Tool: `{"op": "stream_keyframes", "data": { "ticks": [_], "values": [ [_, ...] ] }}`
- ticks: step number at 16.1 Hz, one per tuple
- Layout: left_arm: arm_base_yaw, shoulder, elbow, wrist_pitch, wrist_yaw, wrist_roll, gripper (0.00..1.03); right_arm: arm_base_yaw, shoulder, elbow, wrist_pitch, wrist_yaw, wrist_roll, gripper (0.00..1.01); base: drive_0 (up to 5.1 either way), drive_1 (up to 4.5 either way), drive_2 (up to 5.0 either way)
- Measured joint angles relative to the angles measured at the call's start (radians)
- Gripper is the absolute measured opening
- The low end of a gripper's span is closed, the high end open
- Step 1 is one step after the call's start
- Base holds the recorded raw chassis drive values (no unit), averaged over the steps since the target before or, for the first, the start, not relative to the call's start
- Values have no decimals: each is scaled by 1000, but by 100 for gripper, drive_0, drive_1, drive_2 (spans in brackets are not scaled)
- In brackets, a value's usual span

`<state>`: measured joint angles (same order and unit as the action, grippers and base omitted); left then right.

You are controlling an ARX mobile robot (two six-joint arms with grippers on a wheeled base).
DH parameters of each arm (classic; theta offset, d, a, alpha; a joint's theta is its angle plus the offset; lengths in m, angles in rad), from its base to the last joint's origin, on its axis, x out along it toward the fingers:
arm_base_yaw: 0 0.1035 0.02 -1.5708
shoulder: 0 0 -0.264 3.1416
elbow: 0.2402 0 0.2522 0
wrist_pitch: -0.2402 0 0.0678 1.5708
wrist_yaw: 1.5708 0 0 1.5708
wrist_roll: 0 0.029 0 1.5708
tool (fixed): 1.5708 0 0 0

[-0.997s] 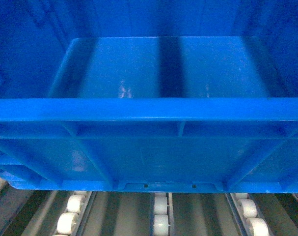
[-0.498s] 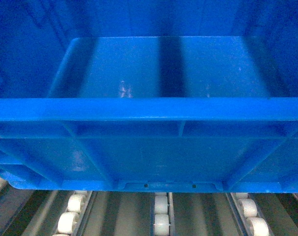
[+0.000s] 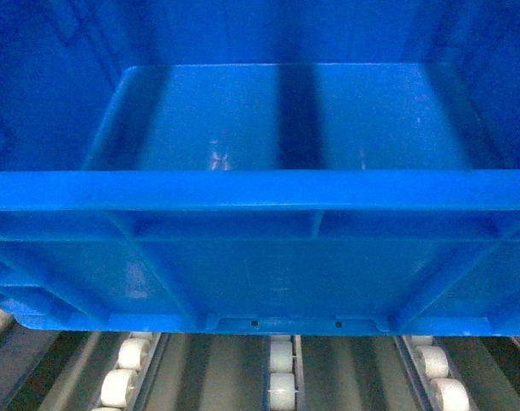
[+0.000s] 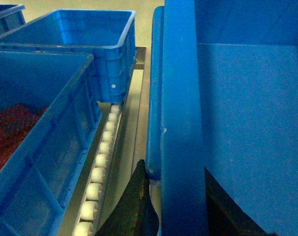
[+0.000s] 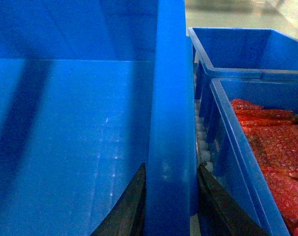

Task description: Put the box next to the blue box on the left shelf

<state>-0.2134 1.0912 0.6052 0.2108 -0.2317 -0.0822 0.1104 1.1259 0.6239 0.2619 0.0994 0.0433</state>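
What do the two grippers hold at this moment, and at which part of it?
Both hold the box by its side rims. The right gripper has its fingers on either side of the right rim; the left gripper likewise straddles the left rim.

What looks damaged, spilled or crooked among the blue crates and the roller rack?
Nothing stands out. The large bright-blue plastic crate sits level above the grey roller rack, both pincers clamped on its side rims. Neighbouring blue crates stand straight, red contents inside.

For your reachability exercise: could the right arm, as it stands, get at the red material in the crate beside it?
Probably not: the right gripper straddles the box's wall, which it would have to release first; otherwise the red material lies uncovered.
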Motion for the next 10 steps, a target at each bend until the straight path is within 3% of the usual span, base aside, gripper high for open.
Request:
{"op": "stream_keyframes", "data": {
  "ticks": [7,10],
  "values": [
    [0,0,0,0,0,0,17,0,0,0,0,1,-4,21,0,0,0],
    [-40,18,-28,135,-147,48,17,-2,0,6,-52,-13,1,21,0,0,0]
  ]
}}
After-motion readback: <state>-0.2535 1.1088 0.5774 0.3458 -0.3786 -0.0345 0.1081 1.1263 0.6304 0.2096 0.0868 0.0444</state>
